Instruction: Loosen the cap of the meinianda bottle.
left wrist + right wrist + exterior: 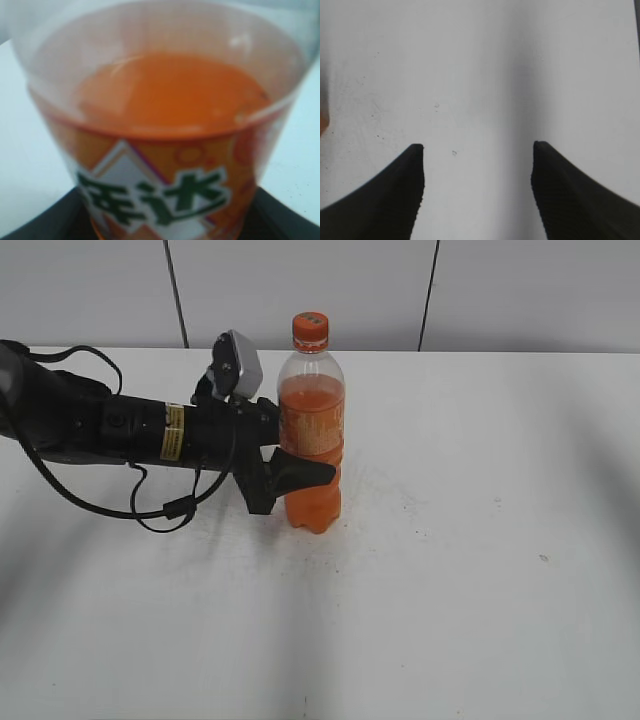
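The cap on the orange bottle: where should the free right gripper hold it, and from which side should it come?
Grip the cap on its round side wall, coming down from above. It sits upright on top of the bottle, and the space above it is free. The left gripper already clasps the body from the left. The right gripper is open over bare table.

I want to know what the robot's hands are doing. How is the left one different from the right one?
The left gripper is clamped around the meinianda bottle; the right gripper holds nothing. The left gripper's jaws are pressed against the bottle; the right gripper's stand wide apart over the bare white table. Neither touches the orange cap. Both have dark fingers.
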`<act>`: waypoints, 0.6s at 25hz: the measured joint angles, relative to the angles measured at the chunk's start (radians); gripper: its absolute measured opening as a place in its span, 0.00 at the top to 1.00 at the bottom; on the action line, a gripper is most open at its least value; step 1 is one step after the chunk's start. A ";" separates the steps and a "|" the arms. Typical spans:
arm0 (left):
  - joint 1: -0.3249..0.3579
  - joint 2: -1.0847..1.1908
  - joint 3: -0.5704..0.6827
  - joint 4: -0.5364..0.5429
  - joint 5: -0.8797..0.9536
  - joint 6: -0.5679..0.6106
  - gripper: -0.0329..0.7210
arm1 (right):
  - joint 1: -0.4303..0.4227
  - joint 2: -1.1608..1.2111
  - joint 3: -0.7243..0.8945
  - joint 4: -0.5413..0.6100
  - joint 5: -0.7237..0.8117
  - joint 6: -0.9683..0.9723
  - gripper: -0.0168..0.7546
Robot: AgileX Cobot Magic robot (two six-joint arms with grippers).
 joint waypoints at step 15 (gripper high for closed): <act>0.000 0.000 0.000 0.000 -0.001 0.000 0.39 | 0.339 0.235 -0.229 0.048 0.000 0.054 0.33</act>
